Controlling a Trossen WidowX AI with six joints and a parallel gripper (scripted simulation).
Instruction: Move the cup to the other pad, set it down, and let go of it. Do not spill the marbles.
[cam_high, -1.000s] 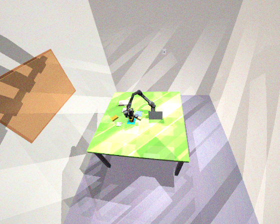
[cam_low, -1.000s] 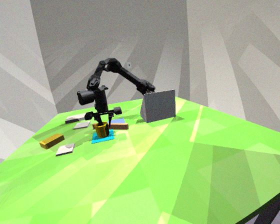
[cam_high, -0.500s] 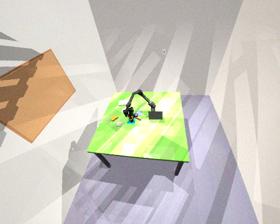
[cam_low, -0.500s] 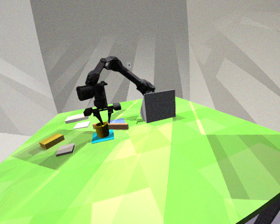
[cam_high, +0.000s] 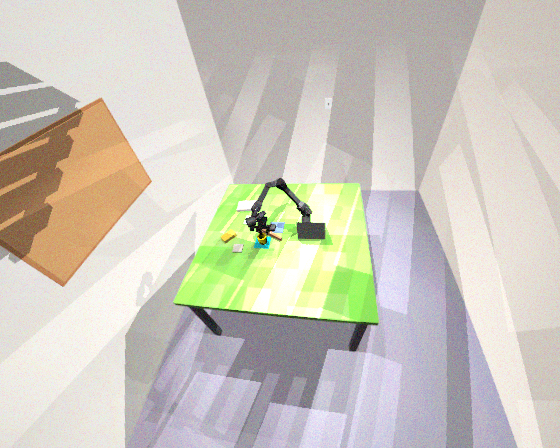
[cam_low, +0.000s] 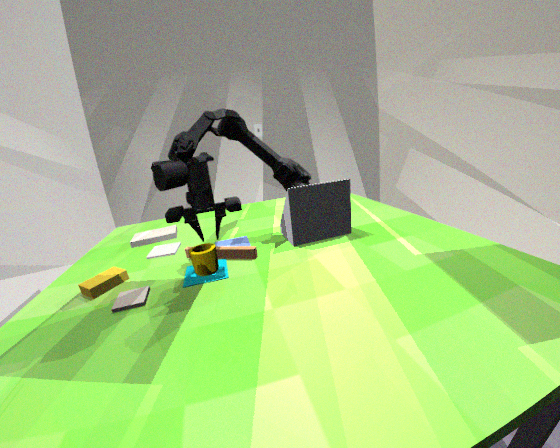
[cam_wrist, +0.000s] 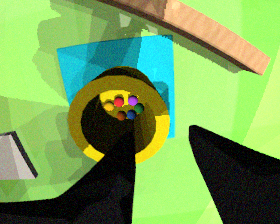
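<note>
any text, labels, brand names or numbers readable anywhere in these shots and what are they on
None: no readable word, label, brand, number or sign in any view.
The yellow cup, the cyan pad, the wooden bar, the yellow block and the grey box at the arm's base all show plain faces.
The small white plate on the back wall is too small to tell whether it bears any mark.

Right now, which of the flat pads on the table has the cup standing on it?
The bright cyan pad, directly below the gripper. The yellow cup stands upright on it, marbles inside. The pale blue pad behind the wooden block carries nothing.
</note>
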